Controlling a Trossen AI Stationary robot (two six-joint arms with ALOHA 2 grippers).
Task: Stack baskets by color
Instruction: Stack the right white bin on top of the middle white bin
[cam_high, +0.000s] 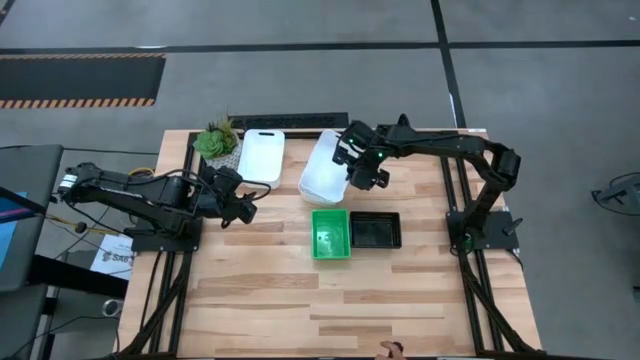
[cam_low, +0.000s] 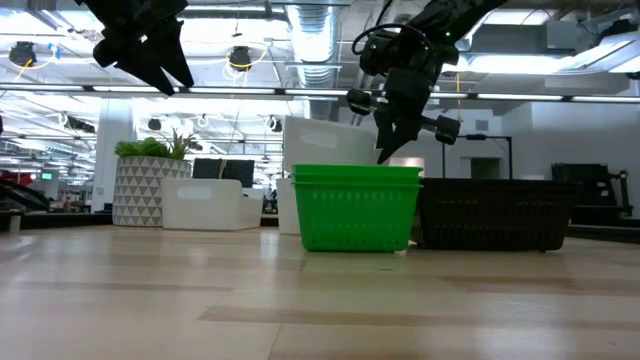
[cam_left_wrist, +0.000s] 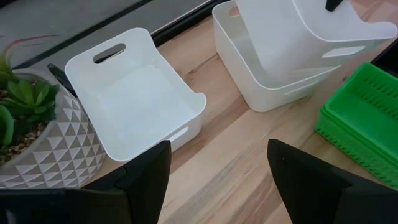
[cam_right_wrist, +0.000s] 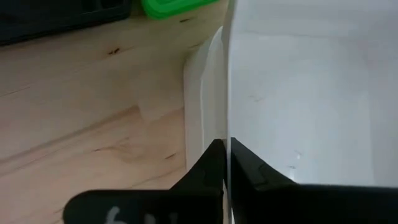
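White basket (cam_high: 322, 168), tilted in another white one at table's twelve o'clock: right gripper (cam_high: 356, 172) pinches its three-o'clock wall. Lone white basket (cam_high: 262, 155) nearer the open left gripper (cam_high: 243, 207).

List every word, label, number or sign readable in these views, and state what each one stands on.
"SA...": start of a printed word on a white sheet beside the table's left edge; the rest is hidden and too small to read.
Pale marks on the right gripper body in its wrist view: blurred, unreadable.
White baskets, green baskets, black baskets, plant pot: no text visible.
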